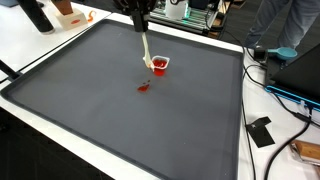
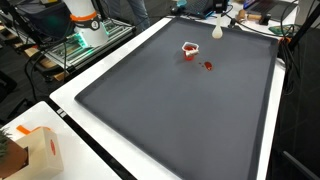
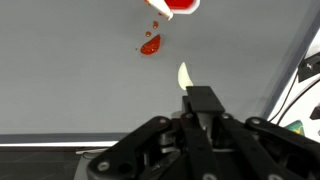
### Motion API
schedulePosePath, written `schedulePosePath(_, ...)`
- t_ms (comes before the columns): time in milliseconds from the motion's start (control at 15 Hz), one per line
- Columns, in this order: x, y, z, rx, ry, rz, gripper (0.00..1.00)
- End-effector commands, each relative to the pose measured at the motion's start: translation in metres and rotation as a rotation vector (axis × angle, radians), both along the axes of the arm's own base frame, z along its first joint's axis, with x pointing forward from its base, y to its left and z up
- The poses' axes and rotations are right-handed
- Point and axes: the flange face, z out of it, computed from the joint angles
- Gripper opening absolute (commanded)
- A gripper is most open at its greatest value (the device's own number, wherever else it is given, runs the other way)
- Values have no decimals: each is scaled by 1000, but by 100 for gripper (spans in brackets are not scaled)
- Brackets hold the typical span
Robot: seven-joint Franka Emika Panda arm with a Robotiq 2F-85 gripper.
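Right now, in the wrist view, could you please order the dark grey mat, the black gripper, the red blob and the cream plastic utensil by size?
1. dark grey mat
2. black gripper, enlarged by nearness to the camera
3. red blob and cream plastic utensil: these look alike, so unranked

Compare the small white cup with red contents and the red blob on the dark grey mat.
The small white cup with red contents stands upright with a raised white wall; the red blob lies flat on the dark grey mat. The cup is squarish and bigger; the blob smaller, irregular. Both show the same red and lie beyond the pale stick-like tool gripped in the pincer.
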Motion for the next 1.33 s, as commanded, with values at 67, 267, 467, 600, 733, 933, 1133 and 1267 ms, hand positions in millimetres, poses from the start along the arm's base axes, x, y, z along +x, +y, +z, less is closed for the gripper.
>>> schedulePosePath(67,7,-29,-27,146,-19,-11,3)
schedulePosePath(267,8,-42,-44,225,21,-23,3)
schedulePosePath(467,6,-48,-58,254,61,-34,3)
schedulePosePath(600,5,-49,-63,263,92,-34,3)
schedulePosePath(733,3,-48,-67,276,125,-31,3)
schedulePosePath(933,-1,-50,-73,304,184,-28,3)
schedulePosePath(1133,-6,-53,-79,334,234,-35,3)
schedulePosePath(1267,-7,-55,-82,348,254,-41,3)
